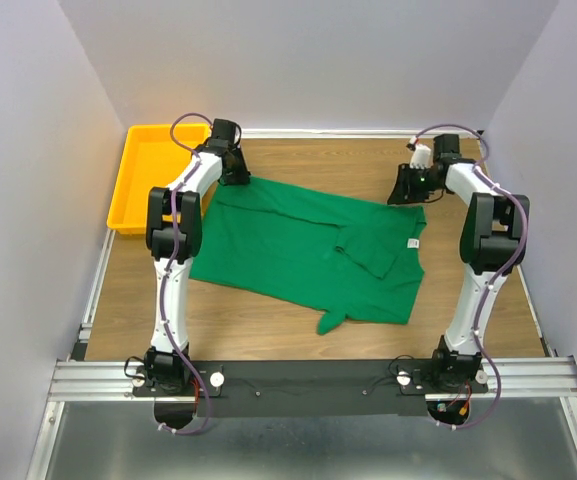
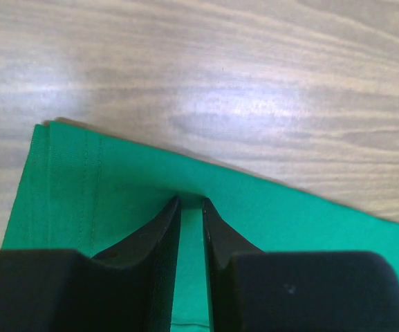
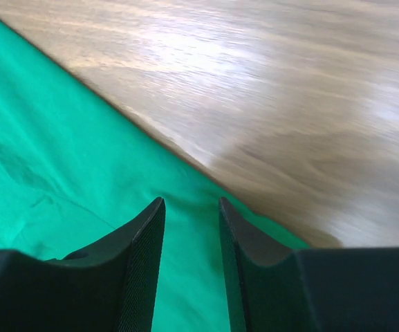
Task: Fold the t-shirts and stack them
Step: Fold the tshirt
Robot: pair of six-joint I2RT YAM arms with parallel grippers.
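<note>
The dark-green t-shirt [image 1: 298, 250] lies on the wooden table, partly folded, with its white neck label [image 1: 413, 243] facing up near the right edge. My left gripper [image 1: 234, 172] is at the shirt's far left corner. In the left wrist view its jaws [image 2: 191, 200] are nearly closed, just above the green fabric [image 2: 102, 187] near the hem. My right gripper [image 1: 406, 190] is at the shirt's far right corner. In the right wrist view its jaws [image 3: 191, 200] stand apart over the fabric [image 3: 61, 138], just inside its edge.
A yellow tray [image 1: 153, 180] sits at the far left corner of the table, just left of my left gripper. Grey walls close in the left, right and back sides. Bare wood [image 1: 318, 160] shows beyond the shirt.
</note>
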